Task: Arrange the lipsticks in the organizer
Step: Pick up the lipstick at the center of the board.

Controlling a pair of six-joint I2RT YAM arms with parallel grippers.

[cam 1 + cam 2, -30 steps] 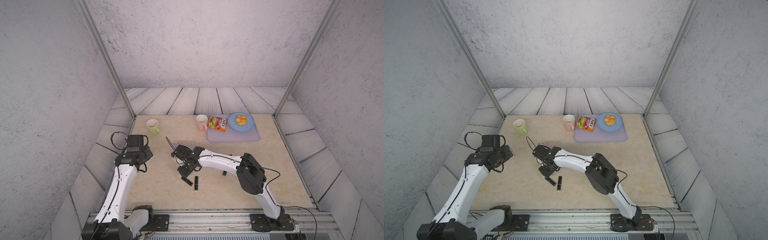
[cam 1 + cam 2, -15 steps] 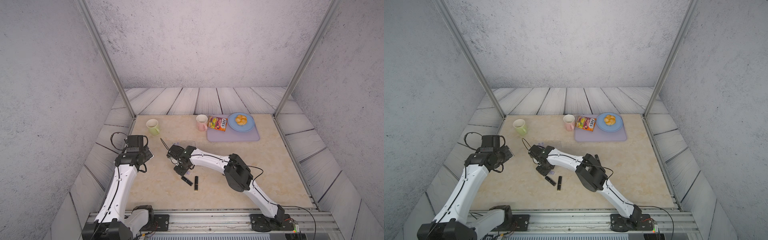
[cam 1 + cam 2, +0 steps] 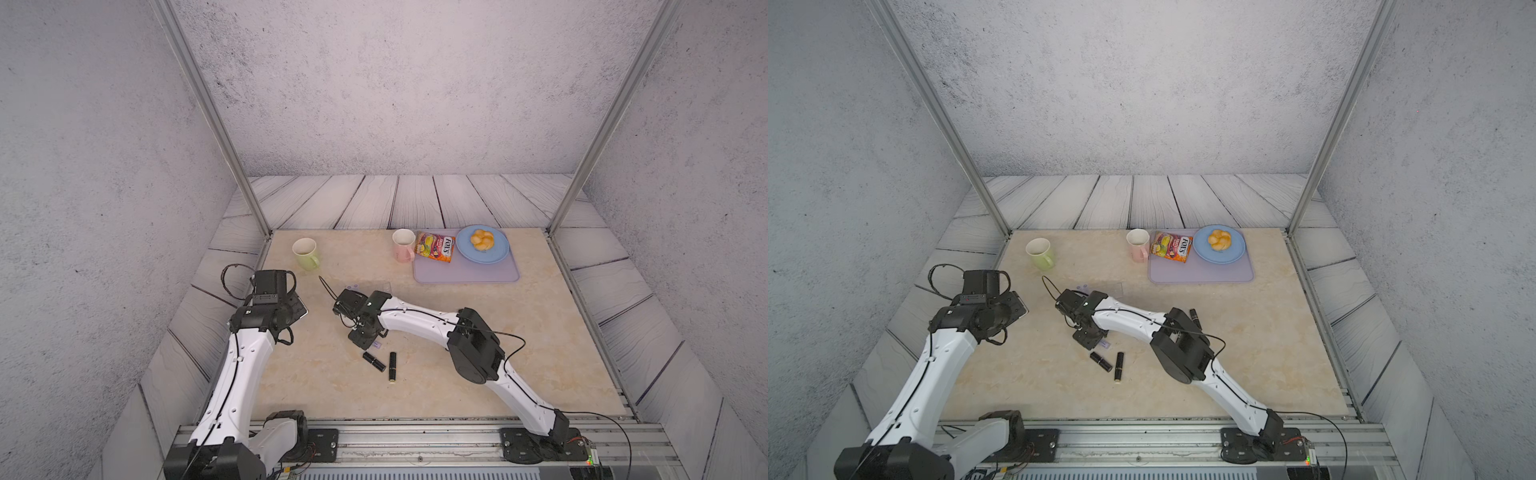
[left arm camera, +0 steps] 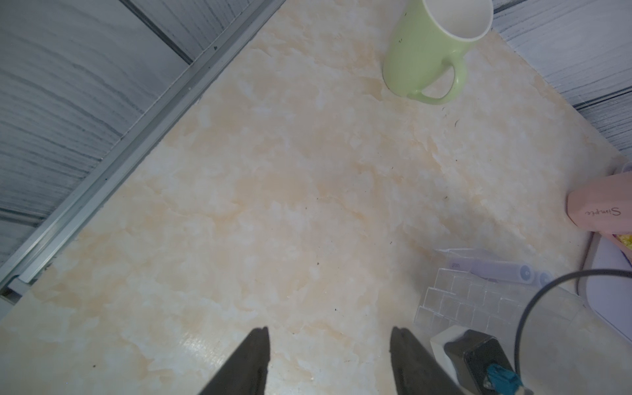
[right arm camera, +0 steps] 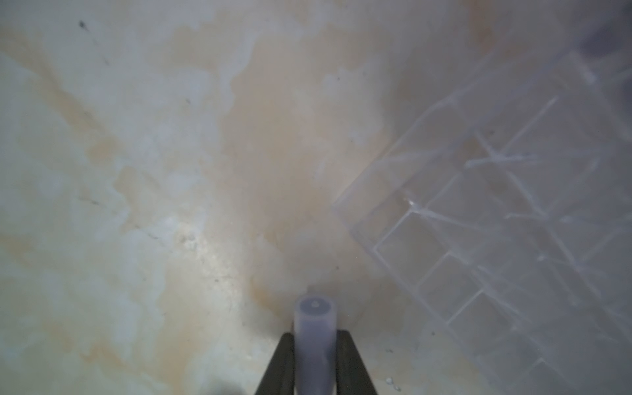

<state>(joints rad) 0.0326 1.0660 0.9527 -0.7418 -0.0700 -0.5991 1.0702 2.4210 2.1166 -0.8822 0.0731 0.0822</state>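
The right claw (image 5: 314,333) is clamped on a lilac lipstick (image 5: 314,314), low over the desk (image 5: 136,171). The organizer (image 5: 496,222) lies just beyond it, off to one side. Best to lift straight, tip the tube upright, then lower it into a free cell without nudging the clear walls. The left claw (image 4: 330,359) hangs apart, empty.
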